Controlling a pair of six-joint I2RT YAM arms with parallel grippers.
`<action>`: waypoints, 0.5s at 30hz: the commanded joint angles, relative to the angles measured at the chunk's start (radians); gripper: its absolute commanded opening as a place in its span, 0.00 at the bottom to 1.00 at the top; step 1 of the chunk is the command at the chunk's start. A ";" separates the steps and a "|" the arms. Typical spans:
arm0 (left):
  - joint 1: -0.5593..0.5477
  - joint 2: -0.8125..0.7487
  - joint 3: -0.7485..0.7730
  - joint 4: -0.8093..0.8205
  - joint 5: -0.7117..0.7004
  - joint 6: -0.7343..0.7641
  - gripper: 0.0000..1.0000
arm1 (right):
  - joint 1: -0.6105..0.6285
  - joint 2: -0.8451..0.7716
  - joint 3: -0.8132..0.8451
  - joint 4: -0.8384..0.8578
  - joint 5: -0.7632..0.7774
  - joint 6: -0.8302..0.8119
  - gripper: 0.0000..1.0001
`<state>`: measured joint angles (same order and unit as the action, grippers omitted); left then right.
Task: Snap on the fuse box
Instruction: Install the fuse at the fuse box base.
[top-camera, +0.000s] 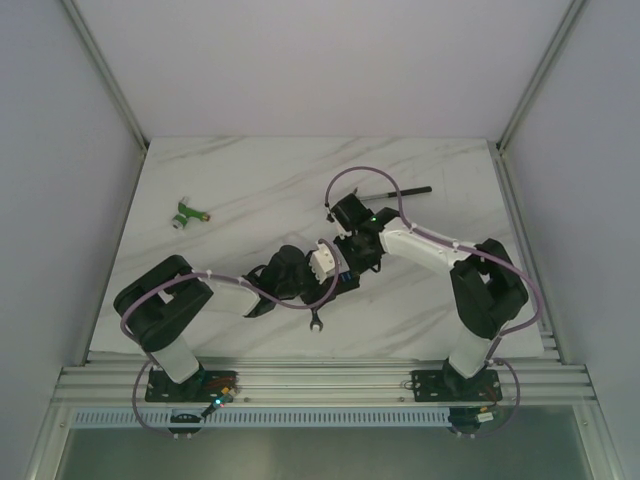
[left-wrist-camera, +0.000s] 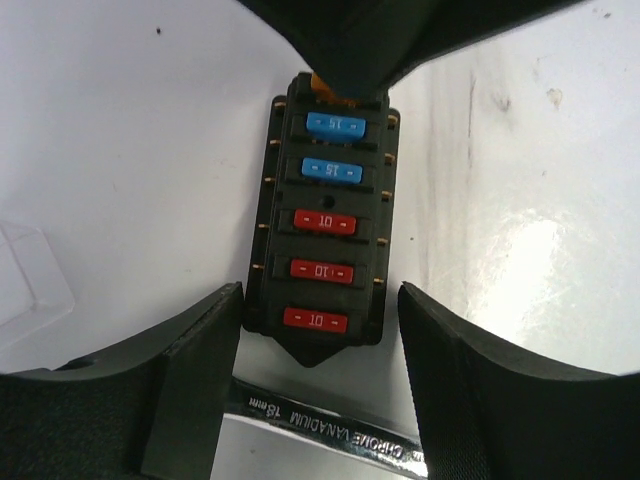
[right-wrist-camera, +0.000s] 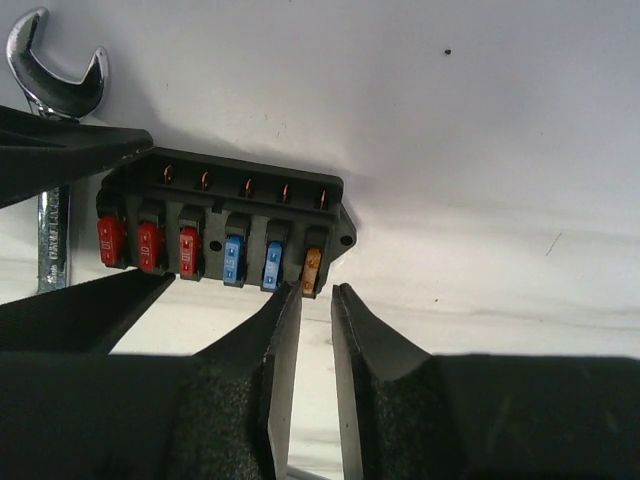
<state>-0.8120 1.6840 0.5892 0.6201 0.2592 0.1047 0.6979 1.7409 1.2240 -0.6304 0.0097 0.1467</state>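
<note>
The fuse box (left-wrist-camera: 325, 215) lies flat on the white table with no cover on it, showing red and blue fuses and one orange fuse (right-wrist-camera: 311, 270) at its far end. My left gripper (left-wrist-camera: 318, 335) is open and straddles the box's near end; its left finger (left-wrist-camera: 200, 345) is at the box's corner, and the right finger (left-wrist-camera: 430, 340) stands apart from it. My right gripper (right-wrist-camera: 316, 295) is slightly open with nothing between its pads, its tips right at the orange fuse. The clear cover (left-wrist-camera: 25, 275) lies just left of my left gripper. From above, both grippers mostly hide the fuse box (top-camera: 346, 274).
A chrome wrench (left-wrist-camera: 330, 432) lies under my left gripper, its open end (right-wrist-camera: 50, 80) beyond the box. A green-and-white connector (top-camera: 187, 213) sits at the far left. A thin black tool (top-camera: 400, 190) lies at the back right.
</note>
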 joint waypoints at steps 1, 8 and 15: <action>0.003 -0.020 -0.025 -0.050 -0.006 -0.007 0.72 | -0.011 -0.013 0.010 -0.006 -0.022 0.026 0.24; 0.003 -0.011 -0.020 -0.051 0.007 -0.005 0.65 | -0.025 0.009 0.007 0.021 -0.056 0.045 0.18; 0.003 -0.007 -0.017 -0.053 0.014 -0.004 0.60 | -0.028 0.050 -0.008 0.014 -0.054 0.050 0.13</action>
<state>-0.8108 1.6779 0.5800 0.6067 0.2569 0.1020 0.6727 1.7576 1.2240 -0.6071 -0.0341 0.1833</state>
